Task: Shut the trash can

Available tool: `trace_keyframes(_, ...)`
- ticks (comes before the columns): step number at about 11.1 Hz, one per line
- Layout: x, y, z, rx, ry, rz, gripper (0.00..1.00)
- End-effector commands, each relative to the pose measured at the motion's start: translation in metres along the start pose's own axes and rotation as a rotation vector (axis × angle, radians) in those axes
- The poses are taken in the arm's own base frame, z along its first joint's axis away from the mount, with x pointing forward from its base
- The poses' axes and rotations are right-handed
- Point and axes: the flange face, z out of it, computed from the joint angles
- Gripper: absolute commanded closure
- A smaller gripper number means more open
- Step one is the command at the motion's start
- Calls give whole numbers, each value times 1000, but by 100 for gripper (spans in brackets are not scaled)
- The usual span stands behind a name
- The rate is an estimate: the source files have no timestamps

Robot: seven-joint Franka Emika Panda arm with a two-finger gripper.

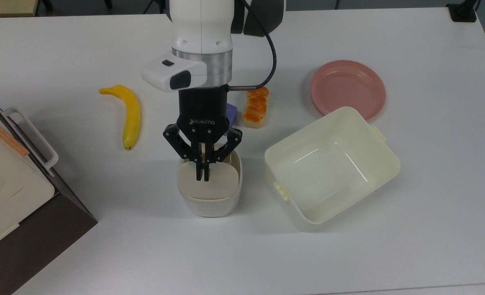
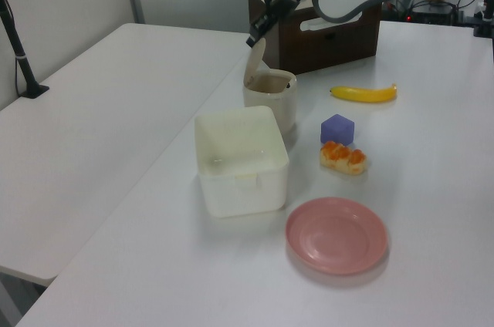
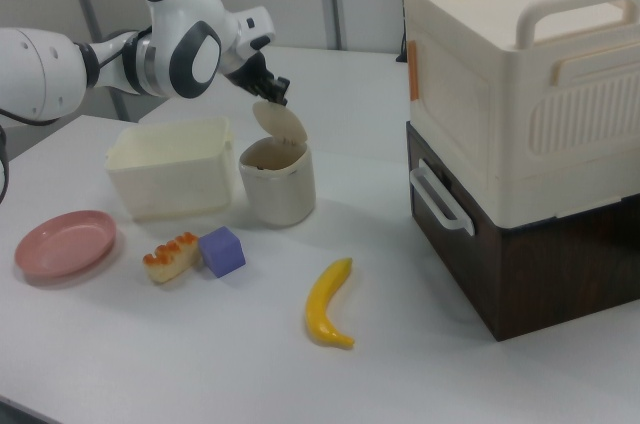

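1 trash can (image 1: 209, 192), 1 gripper (image 1: 203, 177)

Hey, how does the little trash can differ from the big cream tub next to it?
The trash can is smaller and rounded, while the tub is larger and boxier with side tabs. The trash can has a beige hinged lid, now raised; the tub has no lid. The closed end effector is over the trash can's lid, with nothing at the tub. Both are pale plastic containers standing upright on the white table.
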Motion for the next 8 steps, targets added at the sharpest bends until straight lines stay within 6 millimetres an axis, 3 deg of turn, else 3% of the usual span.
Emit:
trace_keyframes(1, -25, 2, 2, -17, -180, -82, 89)
trace_keyframes(8, -78, 5, 50, 2, -365, -149, 89)
